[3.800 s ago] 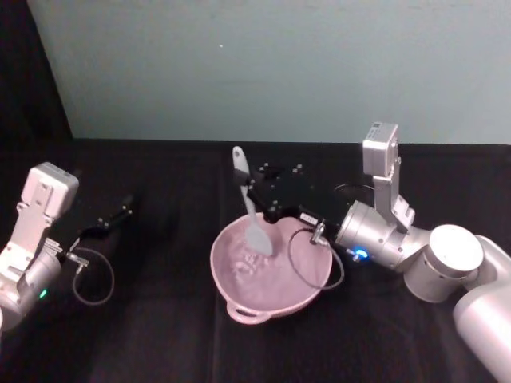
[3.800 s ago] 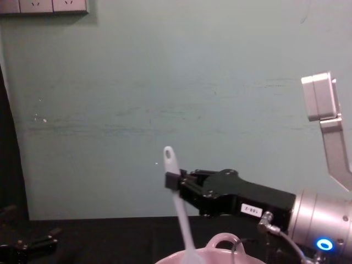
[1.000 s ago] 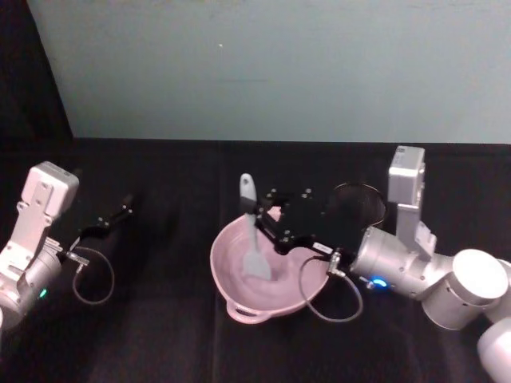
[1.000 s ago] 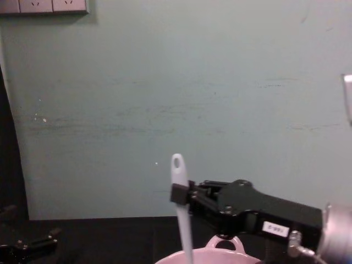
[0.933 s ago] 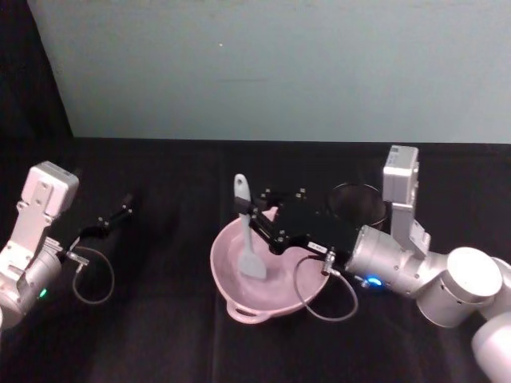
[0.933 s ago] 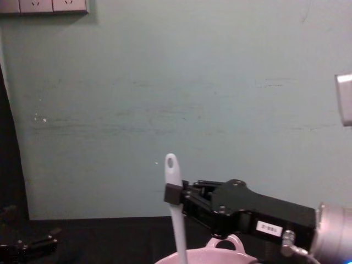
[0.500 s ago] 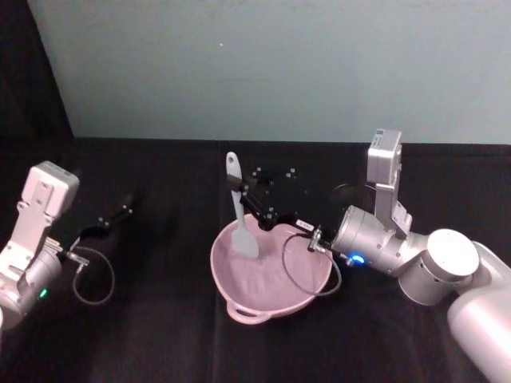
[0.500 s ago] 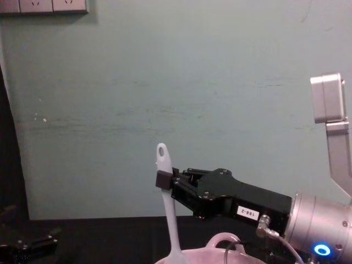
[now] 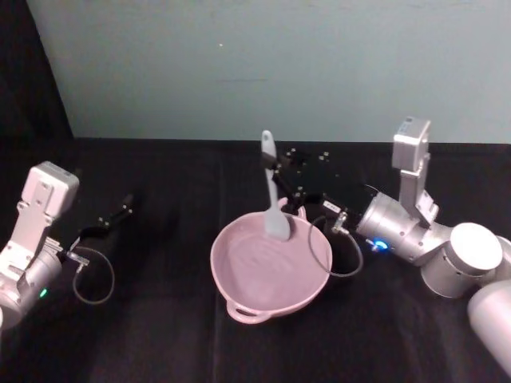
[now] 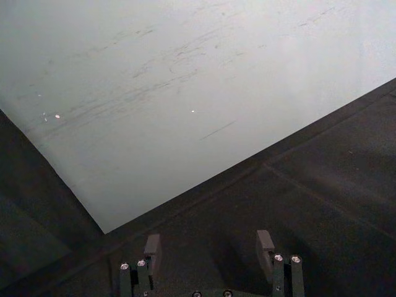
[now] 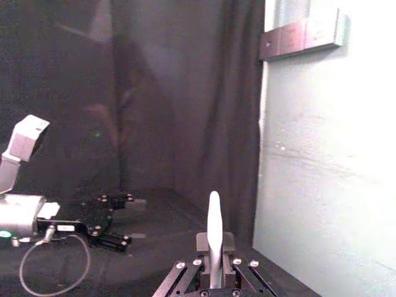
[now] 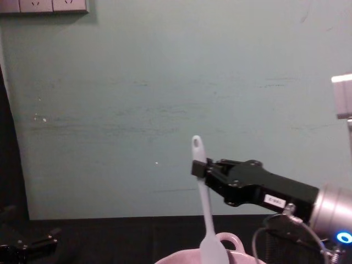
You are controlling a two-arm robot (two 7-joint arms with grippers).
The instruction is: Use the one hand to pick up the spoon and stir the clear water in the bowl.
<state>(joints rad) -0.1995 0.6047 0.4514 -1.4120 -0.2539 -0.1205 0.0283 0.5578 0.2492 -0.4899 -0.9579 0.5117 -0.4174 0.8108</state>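
Note:
The pale pink bowl (image 9: 231,297) sits mid-table on black cloth, its loop handle (image 12: 228,240) toward the wall in the chest view. My right gripper (image 9: 276,172) reaches in from the right and is shut on the white spoon (image 9: 272,194), clamping its handle below the hole (image 12: 199,168). The spoon stands nearly upright, and its blade (image 9: 278,226) dips inside the bowl's far rim. Whether it touches water I cannot tell. The right wrist view has the handle (image 11: 214,230) pinched between the fingers. At the far left, my left gripper (image 9: 118,215) is parked and open (image 10: 208,247).
A grey cable (image 9: 342,254) loops from the right wrist over the bowl's right rim. The teal wall (image 9: 263,72) stands close behind the table. Bare black cloth (image 9: 160,263) lies between the bowl and the left arm.
Over the last second the right gripper carried the spoon round inside the bowl, from the middle to the left side and now to the far right rim. The left arm stayed still.

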